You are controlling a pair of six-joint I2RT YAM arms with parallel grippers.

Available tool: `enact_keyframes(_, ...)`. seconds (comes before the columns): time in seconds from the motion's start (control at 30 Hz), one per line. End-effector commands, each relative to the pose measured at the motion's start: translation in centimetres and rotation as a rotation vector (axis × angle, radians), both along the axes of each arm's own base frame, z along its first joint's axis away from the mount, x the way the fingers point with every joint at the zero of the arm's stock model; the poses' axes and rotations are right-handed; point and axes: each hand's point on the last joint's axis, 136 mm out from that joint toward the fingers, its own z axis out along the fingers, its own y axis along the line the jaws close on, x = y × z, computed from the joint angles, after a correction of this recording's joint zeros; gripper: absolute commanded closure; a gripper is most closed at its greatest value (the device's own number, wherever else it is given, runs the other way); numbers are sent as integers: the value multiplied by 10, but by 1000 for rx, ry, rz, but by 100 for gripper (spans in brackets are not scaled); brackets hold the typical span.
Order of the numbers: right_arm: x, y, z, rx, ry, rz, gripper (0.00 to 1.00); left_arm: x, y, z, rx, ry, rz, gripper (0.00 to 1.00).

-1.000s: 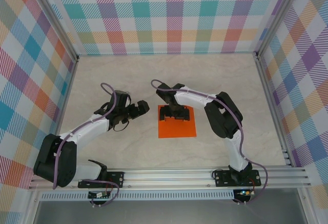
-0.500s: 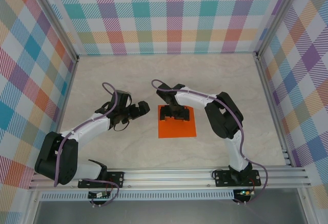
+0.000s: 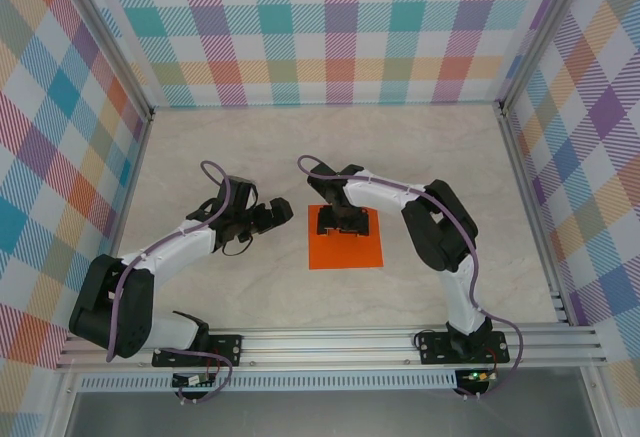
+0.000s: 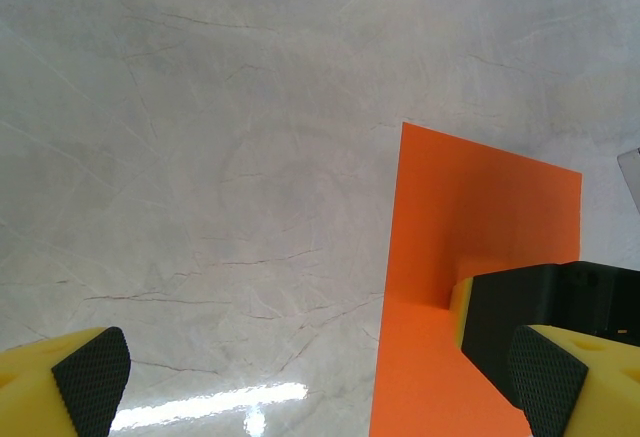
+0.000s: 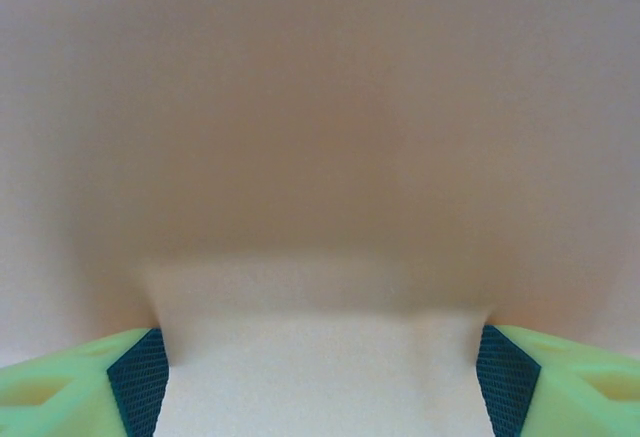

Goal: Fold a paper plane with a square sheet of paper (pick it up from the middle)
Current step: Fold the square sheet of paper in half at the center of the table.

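Now | right pincer [image 3: 342, 227] part-spread, pads down on square sheet of paper [image 3: 346, 250], sheet flat between them | left pincer [image 3: 273, 216] wide, empty, over table [image 3: 230, 147] beside sheet

The counter [image 4: 200, 157] has a pale, marble-look surface, smooth and glossy enough to carry a white streak of glare. The square sheet of paper [image 3: 345, 252] is thin, smooth, matt orange paper. The left gripper [image 4: 318, 387] and right gripper [image 5: 322, 382] have smooth yellowish plastic fingers [image 4: 30, 369] faced with black, finely cross-hatched pads [image 4: 92, 375]. The frame rail [image 3: 330, 342] is ribbed bare metal.
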Motion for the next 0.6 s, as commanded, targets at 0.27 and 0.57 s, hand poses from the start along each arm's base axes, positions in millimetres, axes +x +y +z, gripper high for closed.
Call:
enact_keyframes(0.27, -26, -5, -37, -45, 123, 11, 27, 1, -7, 11, -10, -21, -28, 0)
enact_keyframes(0.57, -10, 10, 1, 40, 28, 27, 50, 0, -7, 13, -13, -22, -28, 0)
